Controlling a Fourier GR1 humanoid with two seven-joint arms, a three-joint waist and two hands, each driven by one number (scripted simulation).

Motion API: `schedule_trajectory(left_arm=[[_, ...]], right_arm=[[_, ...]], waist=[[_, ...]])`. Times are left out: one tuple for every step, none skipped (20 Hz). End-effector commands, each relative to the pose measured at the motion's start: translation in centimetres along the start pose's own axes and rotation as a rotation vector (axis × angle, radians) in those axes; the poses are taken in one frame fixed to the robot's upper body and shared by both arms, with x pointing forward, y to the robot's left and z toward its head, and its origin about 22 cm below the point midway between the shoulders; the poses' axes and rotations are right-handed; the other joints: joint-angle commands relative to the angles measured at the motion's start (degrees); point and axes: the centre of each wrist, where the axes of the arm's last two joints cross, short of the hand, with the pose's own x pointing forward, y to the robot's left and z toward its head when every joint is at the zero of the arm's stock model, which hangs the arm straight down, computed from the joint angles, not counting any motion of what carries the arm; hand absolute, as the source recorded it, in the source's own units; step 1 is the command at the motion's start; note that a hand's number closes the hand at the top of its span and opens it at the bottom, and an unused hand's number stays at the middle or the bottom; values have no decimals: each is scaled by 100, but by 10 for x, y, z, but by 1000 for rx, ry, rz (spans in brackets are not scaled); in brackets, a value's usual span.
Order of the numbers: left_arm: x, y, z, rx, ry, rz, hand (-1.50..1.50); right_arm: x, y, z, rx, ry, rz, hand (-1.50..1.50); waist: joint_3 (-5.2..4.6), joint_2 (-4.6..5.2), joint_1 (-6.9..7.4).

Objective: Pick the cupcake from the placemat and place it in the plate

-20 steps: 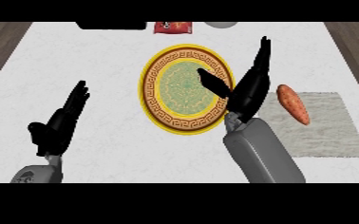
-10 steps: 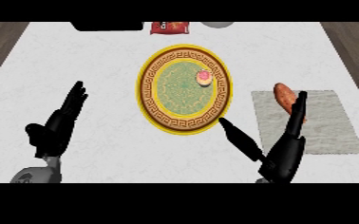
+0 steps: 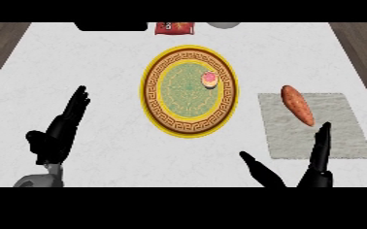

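**Both robot hands open, low in the head view**

The left robot hand (image 3: 58, 131) shows at the lower left, its fingers straight and pointing up and slightly right, thumb out to the side, with a bit of grey forearm below it. The right robot hand (image 3: 313, 167) sits at the lower right edge, fingers straight and upright, thumb spread wide to the left. Neither holds anything.

Even, bright light; faint shadows

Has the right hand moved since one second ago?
Yes. The right hand was over the plate; now it sits lower right, beside the placemat, open.
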Motion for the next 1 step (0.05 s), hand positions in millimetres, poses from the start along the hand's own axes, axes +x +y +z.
schedule_trajectory(left_arm=[[18,-12,13,-16,1,-10,0]], right_arm=[[-15,11,10,-72,1,-10,-150]], waist=[[2,-6,34]])
